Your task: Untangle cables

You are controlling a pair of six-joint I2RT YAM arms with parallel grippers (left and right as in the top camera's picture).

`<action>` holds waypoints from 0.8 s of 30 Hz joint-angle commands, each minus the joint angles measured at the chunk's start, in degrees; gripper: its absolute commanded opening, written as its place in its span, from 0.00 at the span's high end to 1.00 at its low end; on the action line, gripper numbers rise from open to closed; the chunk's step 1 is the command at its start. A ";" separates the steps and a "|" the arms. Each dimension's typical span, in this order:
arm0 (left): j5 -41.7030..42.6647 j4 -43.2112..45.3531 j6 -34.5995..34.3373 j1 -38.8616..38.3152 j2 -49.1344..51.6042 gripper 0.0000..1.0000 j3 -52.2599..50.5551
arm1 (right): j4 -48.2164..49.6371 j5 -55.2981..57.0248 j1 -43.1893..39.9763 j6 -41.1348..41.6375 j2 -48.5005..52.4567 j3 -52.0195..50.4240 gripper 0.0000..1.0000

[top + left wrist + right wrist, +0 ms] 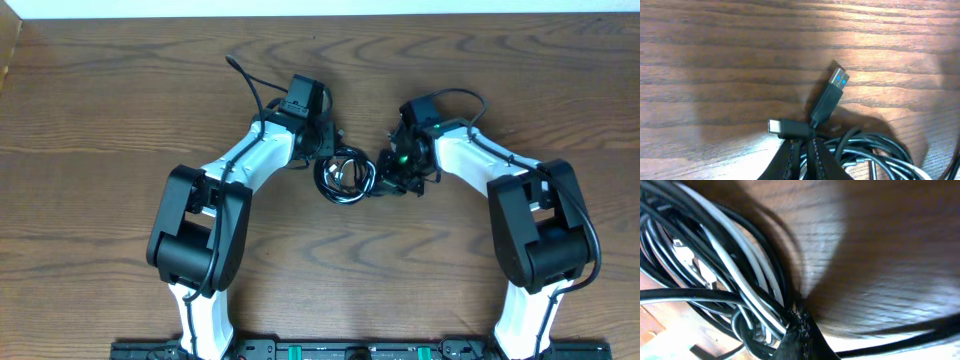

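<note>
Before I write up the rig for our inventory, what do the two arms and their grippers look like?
The left arm and right arm have white links and black joint housings, with thick black wires looping along each. The left gripper and right gripper are black; a green light glows on the right one. Their fingers look textured.

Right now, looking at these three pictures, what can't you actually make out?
Overhead: the cable bundle is too small for its cords to be counted.
Left wrist: the left pincer and most of the bundle are cut off by the bottom edge.
Right wrist: the view is close and blurred. The cords run past the left edge, so they cannot be traced. The right pincer is cut off by the bottom edge.
</note>
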 commanded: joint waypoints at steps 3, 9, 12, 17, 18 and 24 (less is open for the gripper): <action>-1.01 -4.37 1.33 0.90 -2.47 0.87 1.73 | -1.73 2.08 0.15 -8.35 -0.79 0.87 0.95; -0.98 -13.94 0.09 1.27 -8.04 0.87 3.02 | -3.56 3.26 0.48 -17.16 -2.95 2.34 0.82; 0.20 -18.95 -1.92 1.25 -8.76 0.87 2.99 | -3.39 3.28 1.57 -23.32 -2.95 2.34 0.84; 10.25 -26.12 -2.27 1.25 -7.85 0.87 2.84 | -3.72 2.19 3.41 -31.19 -3.06 3.30 0.87; 11.85 -26.58 -2.08 1.22 -7.80 0.87 2.67 | -4.44 2.25 3.63 -32.48 -3.28 3.98 0.87; 16.85 -27.41 -1.90 1.14 -7.76 0.83 1.16 | -8.02 5.09 4.87 -36.72 -5.14 7.96 0.84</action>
